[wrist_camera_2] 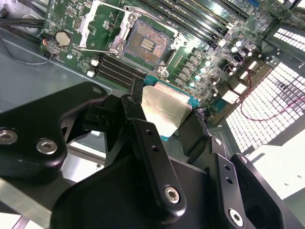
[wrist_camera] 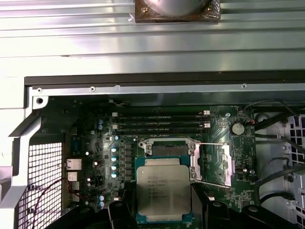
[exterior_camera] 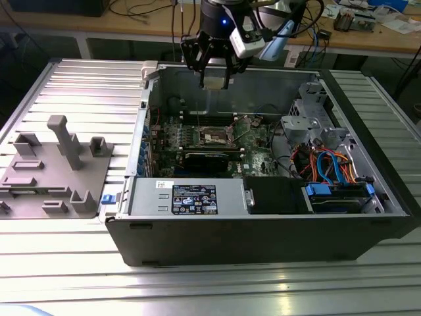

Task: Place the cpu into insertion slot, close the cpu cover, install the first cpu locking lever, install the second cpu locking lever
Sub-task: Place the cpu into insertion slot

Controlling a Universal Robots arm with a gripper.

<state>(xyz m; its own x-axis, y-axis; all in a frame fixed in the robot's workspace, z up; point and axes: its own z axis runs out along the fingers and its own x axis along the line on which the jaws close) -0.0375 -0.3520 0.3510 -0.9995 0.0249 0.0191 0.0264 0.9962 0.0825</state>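
My gripper (exterior_camera: 215,79) hangs over the green board in the open computer case, shut on the cpu (wrist_camera_2: 164,109), a flat silver-grey square in a teal-edged frame. Its black fingers (wrist_camera_2: 137,98) pinch two opposite edges of the chip. In the first wrist view the cpu (wrist_camera: 163,190) covers part of the insertion slot (wrist_camera: 167,149) beneath it. The insertion slot (wrist_camera_2: 145,45) lies uncovered on the green board, its dark centre showing. The cpu cover (wrist_camera: 221,164) is swung up beside the socket, with thin wire levers (wrist_camera: 209,143) raised next to it. From outside, the slot (exterior_camera: 214,136) sits well below the gripper.
A grey power supply box (exterior_camera: 187,197) lines the case's near side. A drive cage with blue and orange cables (exterior_camera: 332,168) fills the exterior view's right. A black card (exterior_camera: 207,160) sits just in front of the socket. A grey plastic fixture (exterior_camera: 56,171) stands outside, at the exterior view's left.
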